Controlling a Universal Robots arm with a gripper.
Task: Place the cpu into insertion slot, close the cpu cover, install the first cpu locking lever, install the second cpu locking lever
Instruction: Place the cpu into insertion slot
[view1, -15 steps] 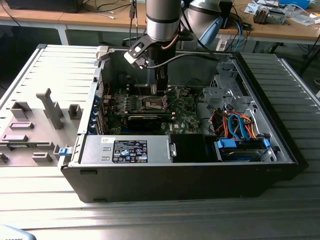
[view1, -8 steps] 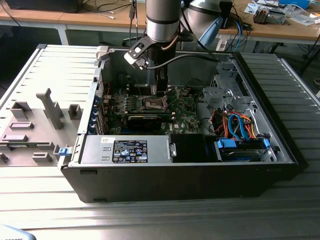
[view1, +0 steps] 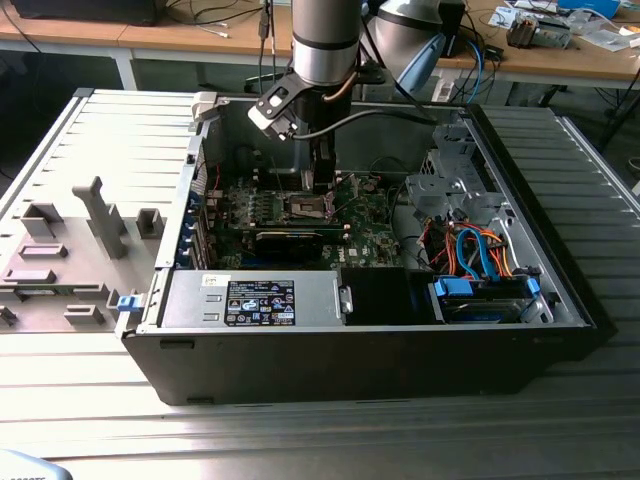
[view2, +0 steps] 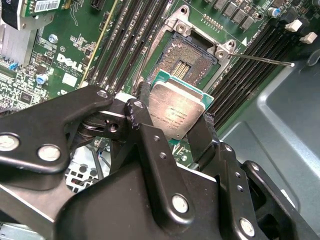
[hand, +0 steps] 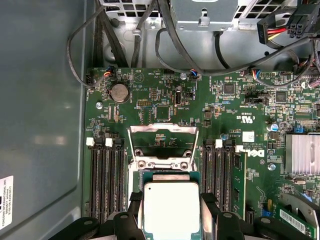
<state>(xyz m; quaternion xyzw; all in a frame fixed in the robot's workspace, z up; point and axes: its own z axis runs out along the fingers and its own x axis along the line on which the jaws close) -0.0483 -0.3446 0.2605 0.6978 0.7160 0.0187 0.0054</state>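
Two black jaws pinch the square silver-topped cpu (view2: 176, 111). An open metal-framed socket (view1: 309, 208) lies beneath it, at one o'clock from the black card (view1: 290, 241).

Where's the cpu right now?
In both wrist views the cpu is clamped in the gripper, held over the green motherboard right beside the open, empty socket, not yet seated in it.

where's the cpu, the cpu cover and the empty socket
cpu (view2: 176, 112), second wrist view, middle of its silver top
cpu cover (hand: 164, 128), first wrist view, bar of its flipped-open frame
socket (view2: 195, 57), second wrist view, its bare contact field
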